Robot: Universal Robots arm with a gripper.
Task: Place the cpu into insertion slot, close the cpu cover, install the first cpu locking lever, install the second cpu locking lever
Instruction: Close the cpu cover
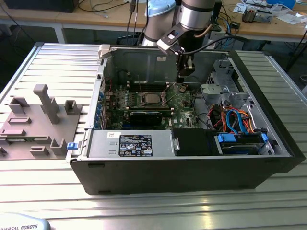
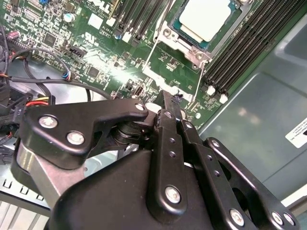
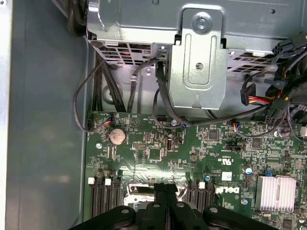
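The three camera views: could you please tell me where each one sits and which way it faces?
Exterior view: off the arm, raised, looking down into the open computer case; the arm and gripper show.
Second wrist view: on the arm, looking past the shut gripper at the cpu.
First wrist view: on the arm, looking over the gripper at the motherboard and metal bracket.
Shared: both wrist views show the gripper and motherboard.
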